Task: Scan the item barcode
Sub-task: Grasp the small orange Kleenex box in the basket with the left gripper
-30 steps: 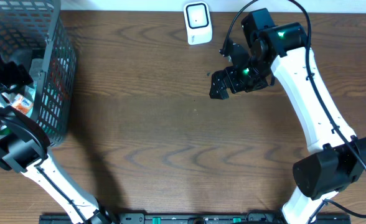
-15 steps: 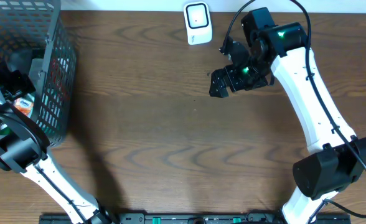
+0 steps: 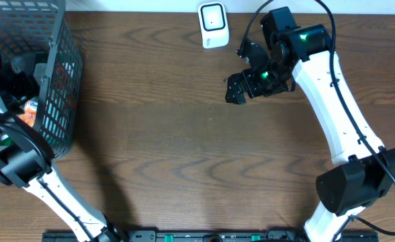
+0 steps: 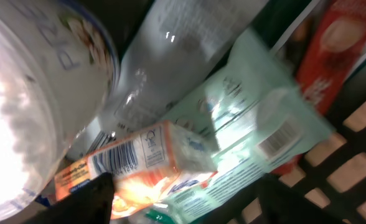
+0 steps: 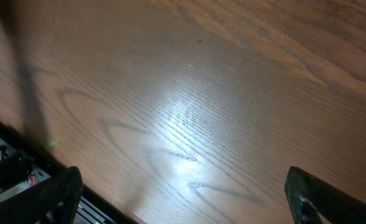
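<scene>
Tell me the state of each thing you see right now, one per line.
Left gripper: fingers open, inside basket.
Right gripper: fingers open, empty, over table.
Basket: upright, holding packages.
Orange carton: in basket, barcode visible.
Scanner: on table, no item in front.

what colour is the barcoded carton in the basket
The carton is orange and white, clearest in the left wrist view.

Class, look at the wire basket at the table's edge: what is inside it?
Inside the basket: an orange carton, a pale green packet, a red packet, a clear wrapper and a white tub. Whatever lies beneath them is covered.
</scene>
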Robot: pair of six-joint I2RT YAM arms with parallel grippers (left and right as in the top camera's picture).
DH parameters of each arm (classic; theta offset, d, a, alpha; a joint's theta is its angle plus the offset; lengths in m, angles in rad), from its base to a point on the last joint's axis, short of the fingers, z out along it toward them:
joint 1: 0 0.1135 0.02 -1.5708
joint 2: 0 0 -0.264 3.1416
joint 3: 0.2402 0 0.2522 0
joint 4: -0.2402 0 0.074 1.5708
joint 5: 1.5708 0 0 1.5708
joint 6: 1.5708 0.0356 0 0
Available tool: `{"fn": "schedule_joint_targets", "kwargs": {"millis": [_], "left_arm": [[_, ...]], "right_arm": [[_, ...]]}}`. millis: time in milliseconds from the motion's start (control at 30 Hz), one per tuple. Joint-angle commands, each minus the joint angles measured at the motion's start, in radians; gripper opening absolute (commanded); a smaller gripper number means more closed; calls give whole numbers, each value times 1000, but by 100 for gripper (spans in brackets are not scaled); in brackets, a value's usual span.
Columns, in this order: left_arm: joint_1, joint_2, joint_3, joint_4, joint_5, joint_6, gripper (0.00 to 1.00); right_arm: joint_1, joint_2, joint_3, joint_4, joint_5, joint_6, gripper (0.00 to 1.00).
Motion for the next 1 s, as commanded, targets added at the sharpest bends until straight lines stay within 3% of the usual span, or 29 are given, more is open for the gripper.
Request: {"fn": "schedule_joint_targets", "kwargs": {"millis": [0, 367, 533, 667, 833, 900, 967], "left_arm": [[-8, -42, -14, 19, -13, 15, 80], [-8, -41, -197, 151, -174, 14, 88], [-6, -41, -264, 221, -178, -9, 90], [-7, -45, -254, 233, -176, -9, 78], [-7, -82, -240, 237, -167, -9, 53], [-7, -88, -241, 231, -167, -9, 57], [-7, -86, -250, 213, -167, -9, 73]], "right_arm": [[9, 6, 9, 1, 3, 2, 99], [9, 6, 9, -2, 3, 3, 99], [10, 6, 9, -2, 3, 2, 99], [10, 6, 9, -1, 3, 2, 99], [10, 6, 9, 2, 3, 2, 99], [10, 6, 9, 2, 3, 2, 99], [10, 6, 9, 3, 3, 2, 99]]}}
